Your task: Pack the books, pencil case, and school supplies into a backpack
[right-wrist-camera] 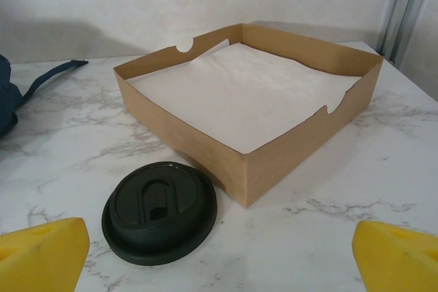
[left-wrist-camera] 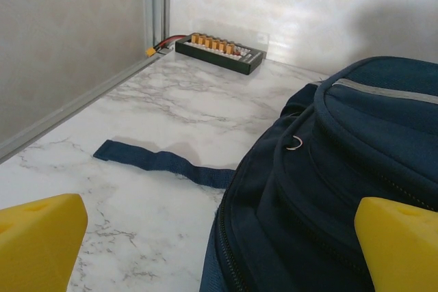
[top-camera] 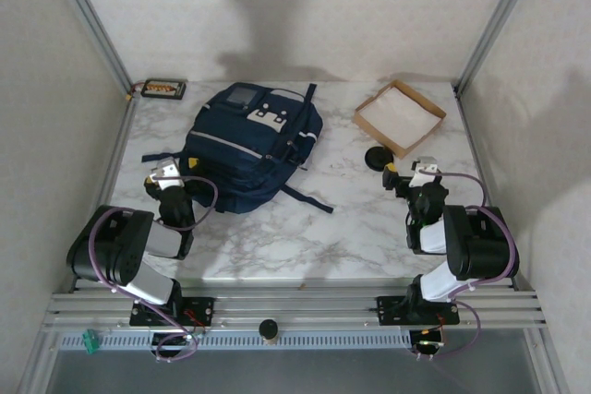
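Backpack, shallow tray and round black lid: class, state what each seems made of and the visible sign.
Backpack: woven navy fabric, matte, with stitched seams. Tray: brown cardboard, matte, raw cut edges. Lid: probably black plastic, moulded ridges, slight sheen.

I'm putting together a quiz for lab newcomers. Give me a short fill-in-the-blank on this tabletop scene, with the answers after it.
The left gripper and the right gripper both stand with jaws ___.
The backpack lies closest to the ___ gripper.
The cardboard tray is lined with ___ paper.
The round lid on the table beside the tray is ___ in colour.
Missing words: open; left; white; black.
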